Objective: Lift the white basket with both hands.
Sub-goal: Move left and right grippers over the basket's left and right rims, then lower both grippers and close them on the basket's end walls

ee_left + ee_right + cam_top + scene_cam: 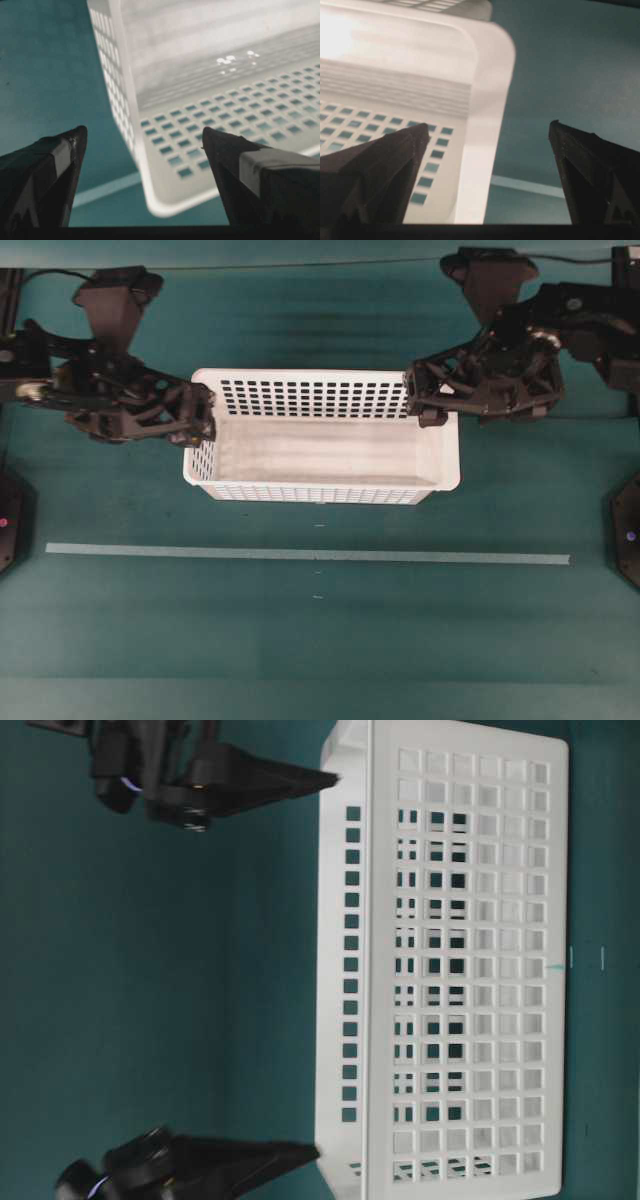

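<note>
Two black truss-framed grippers, left (205, 420) and right (425, 400), each spread apart astride an end wall of the large white slotted rectangular plastic basket (320, 455), sitting toward the far edge of the green table (320, 640), beyond a pale tape strip (300, 554).

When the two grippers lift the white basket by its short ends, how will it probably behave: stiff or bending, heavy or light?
The white basket looks empty and its walls are full of slots, so it is probably light. It is long, thin plastic held only at the ends, so it may flex somewhat. Its smooth rounded rim may slip unless the left gripper and right gripper, both open astride it, close firmly.
</note>
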Available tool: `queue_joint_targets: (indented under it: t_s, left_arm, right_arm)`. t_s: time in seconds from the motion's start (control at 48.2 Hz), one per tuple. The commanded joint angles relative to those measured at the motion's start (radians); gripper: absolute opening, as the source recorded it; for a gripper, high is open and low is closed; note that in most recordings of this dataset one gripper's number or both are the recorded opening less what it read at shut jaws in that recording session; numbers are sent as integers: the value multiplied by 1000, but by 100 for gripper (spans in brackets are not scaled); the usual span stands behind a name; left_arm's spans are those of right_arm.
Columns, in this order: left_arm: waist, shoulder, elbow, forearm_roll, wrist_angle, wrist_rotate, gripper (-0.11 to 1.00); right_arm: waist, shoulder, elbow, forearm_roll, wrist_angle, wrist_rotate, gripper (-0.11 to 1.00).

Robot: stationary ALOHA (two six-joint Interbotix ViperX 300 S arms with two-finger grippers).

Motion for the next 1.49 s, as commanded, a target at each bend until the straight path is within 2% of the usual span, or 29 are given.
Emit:
queue_joint_targets:
  t_s: [0.0,0.124,0.353,0.767,0.913,0.954,1.016,1.162,1.224,1.265,1.348,1.473]
  left_arm:
    - [3,31,-23,3,-43,2,93]
    - [3,87,-23,3,-98,-2,93]
    - [3,163,-5,3,-107,-2,93]
    - [3,176,0,2,-132,-2,92]
    - [3,176,-2,2,-133,-3,88]
    - [3,176,0,3,-133,-3,85]
    - [5,176,0,3,-135,-3,73]
    - [3,176,0,3,-149,-3,31]
    - [5,176,0,3,-158,-3,17]
    - [3,176,0,3,-161,-3,10]
    - [5,176,0,3,-161,-3,3]
    - [3,176,2,3,-161,-3,2]
  right_arm:
    - [6,31,12,0,-37,9,97]
    - [20,71,48,0,-137,41,97]
    - [31,112,86,0,-275,84,97]
    - [35,129,87,3,-282,94,97]
    - [35,129,87,3,-282,133,93]
    - [35,127,86,5,-282,141,90]
    - [35,129,84,11,-284,150,79]
    - [35,130,83,14,-281,156,39]
    - [35,130,84,14,-281,156,23]
    - [35,130,84,15,-281,155,16]
    - [35,130,83,15,-281,155,15]
    - [35,130,83,15,-281,155,15]
